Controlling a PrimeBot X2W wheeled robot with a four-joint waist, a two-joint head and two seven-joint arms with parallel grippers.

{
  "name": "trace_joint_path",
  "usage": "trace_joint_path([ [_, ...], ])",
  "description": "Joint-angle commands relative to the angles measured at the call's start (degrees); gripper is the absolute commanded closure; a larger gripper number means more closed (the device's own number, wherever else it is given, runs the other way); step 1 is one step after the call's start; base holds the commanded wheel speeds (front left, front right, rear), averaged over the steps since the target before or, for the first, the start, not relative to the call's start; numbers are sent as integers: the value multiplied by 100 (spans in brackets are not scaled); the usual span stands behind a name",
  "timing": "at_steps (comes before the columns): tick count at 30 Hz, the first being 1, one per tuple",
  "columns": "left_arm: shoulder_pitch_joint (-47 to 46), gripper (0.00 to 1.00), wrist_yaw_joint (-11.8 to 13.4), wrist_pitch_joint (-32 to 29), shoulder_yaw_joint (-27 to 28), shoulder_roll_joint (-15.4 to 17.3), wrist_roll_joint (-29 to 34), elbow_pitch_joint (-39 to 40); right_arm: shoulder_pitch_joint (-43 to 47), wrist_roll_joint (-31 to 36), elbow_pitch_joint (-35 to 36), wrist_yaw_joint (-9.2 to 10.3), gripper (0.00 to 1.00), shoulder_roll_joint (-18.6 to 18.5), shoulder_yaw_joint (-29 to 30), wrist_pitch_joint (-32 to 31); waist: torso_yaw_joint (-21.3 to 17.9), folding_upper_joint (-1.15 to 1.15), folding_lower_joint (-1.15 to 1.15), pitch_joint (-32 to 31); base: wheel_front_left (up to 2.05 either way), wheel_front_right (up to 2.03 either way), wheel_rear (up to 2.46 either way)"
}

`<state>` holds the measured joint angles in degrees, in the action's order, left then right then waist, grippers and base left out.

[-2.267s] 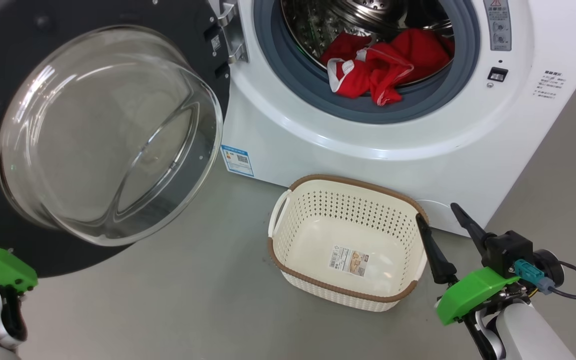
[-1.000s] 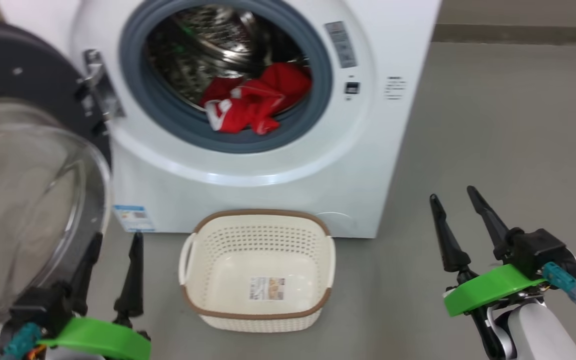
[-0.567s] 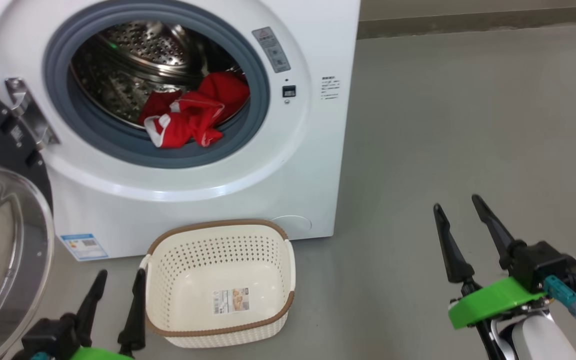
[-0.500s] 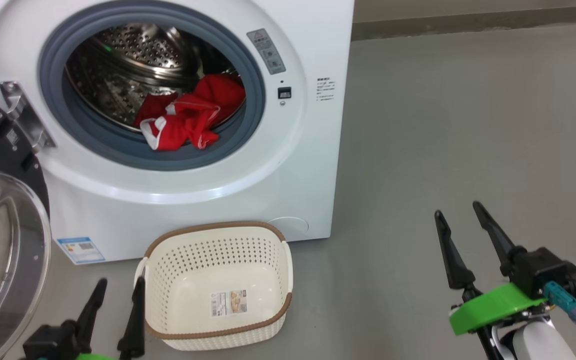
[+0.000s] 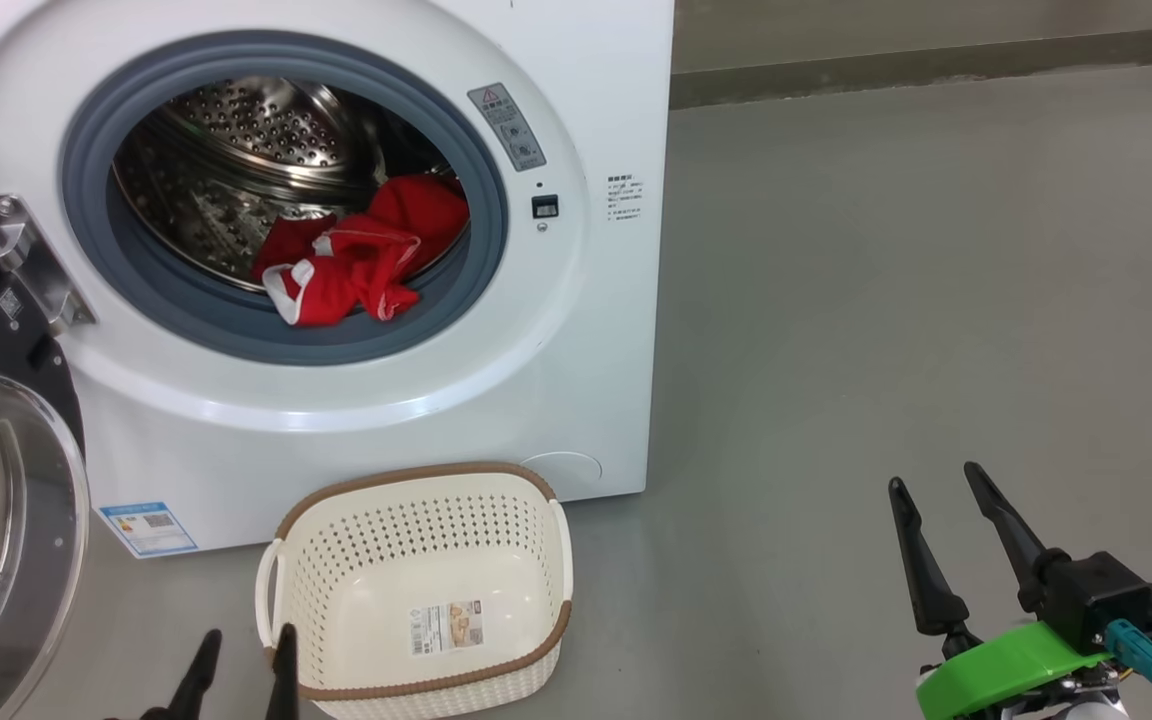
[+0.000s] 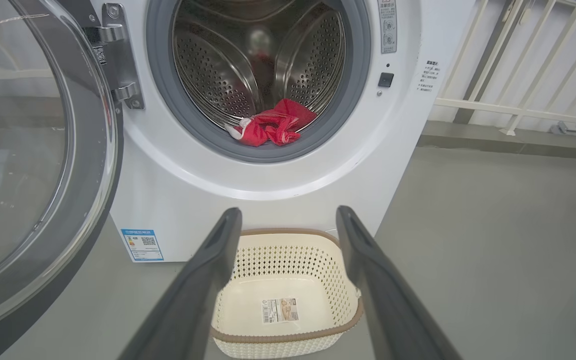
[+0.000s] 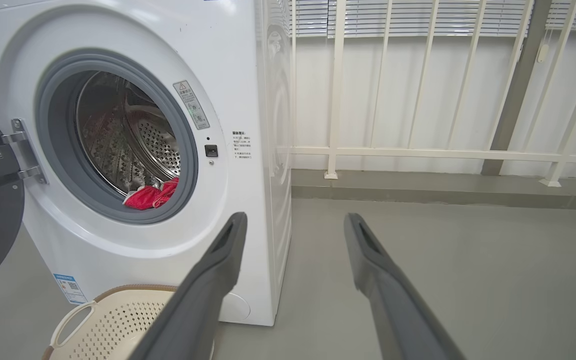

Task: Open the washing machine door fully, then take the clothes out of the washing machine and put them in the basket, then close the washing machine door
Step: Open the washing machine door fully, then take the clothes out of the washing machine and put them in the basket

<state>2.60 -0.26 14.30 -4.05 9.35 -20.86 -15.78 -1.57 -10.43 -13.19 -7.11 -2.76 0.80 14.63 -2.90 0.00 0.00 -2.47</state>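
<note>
Trouble would come from the door point(image 5: 6, 500): it hangs open just beside your left gripper point(image 6: 289, 212), so a wide swing could clip its glass. The clothes point(image 5: 356, 265) lie at the drum lip of the washer point(image 5: 576, 300), above the empty basket point(image 5: 416, 468). Both that gripper and the right gripper point(image 5: 934, 477) are spread, holding nothing. The floor point(image 5: 886, 250) is smooth grey; a white railing point(image 7: 418, 150) stands behind.

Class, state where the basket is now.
In the head view, the basket stands on the floor at lower left, in front of the washing machine.
</note>
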Motion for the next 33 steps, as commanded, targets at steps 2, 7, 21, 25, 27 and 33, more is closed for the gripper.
trace_joint_path([
  [2,-107,0,-81,69,255,10,102,186,-75,-38,179,-37,0,-12,-123,37,11,0,0,11,0,0,0],
  [7,-104,0,-124,69,391,-65,277,249,-55,-53,217,-37,0,-18,-185,37,36,0,0,24,0,0,0],
  [21,-97,0,-283,70,658,-272,496,367,-69,-39,186,-37,0,-75,-224,37,49,0,0,2,0,0,0],
  [25,-47,0,-368,70,773,-341,551,551,-77,-22,169,-37,0,-72,-215,37,59,0,0,-1,0,0,0],
  [27,-46,0,-368,70,801,-354,584,488,-85,-20,156,-37,0,-70,-208,37,62,0,0,2,0,0,0],
  [33,-65,0,-339,70,933,-391,718,406,-91,-35,126,-37,0,-57,-210,37,60,0,0,0,0,0,0],
])
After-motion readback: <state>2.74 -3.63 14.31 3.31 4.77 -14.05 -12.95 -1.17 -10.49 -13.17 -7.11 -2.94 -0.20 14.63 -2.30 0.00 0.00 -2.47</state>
